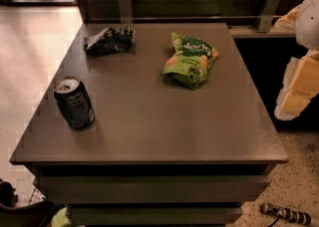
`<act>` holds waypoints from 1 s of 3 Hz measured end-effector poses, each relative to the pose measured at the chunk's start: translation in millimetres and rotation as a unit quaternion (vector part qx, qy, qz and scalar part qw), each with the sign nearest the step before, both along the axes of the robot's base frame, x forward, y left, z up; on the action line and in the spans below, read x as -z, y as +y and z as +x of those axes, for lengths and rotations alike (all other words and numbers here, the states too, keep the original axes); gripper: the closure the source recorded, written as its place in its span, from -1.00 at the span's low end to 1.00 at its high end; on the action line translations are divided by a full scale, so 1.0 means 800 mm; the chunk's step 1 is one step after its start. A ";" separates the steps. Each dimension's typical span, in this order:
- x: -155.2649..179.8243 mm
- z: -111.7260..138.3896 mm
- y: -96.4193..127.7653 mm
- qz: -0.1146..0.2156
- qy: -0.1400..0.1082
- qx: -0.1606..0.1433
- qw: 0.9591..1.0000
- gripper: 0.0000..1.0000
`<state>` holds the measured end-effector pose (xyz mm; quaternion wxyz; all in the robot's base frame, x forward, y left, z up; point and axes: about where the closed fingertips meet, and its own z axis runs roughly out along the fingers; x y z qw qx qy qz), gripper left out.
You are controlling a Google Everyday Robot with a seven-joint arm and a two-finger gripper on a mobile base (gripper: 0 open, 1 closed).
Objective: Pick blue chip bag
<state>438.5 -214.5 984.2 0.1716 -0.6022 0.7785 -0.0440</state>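
The blue chip bag (109,40) is a small, crumpled, very dark bag with whitish glints. It lies at the back left of the grey table (149,121). My gripper (298,89) shows as white and yellow parts at the right edge of the view, beyond the table's right side and well away from the bag. It holds nothing that I can see.
A bright green chip bag (191,60) lies at the back middle-right of the table. A dark drink can (75,103) stands upright near the front left edge. A wooden wall with metal brackets runs behind the table. A dark object (285,214) lies on the floor at the bottom right.
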 end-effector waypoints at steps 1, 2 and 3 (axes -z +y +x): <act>0.000 0.000 0.000 0.000 0.000 0.000 1.000 -1.00; -0.022 0.038 0.016 0.008 -0.038 -0.006 0.999 -1.00; -0.063 0.118 0.069 0.041 -0.103 -0.033 0.993 -1.00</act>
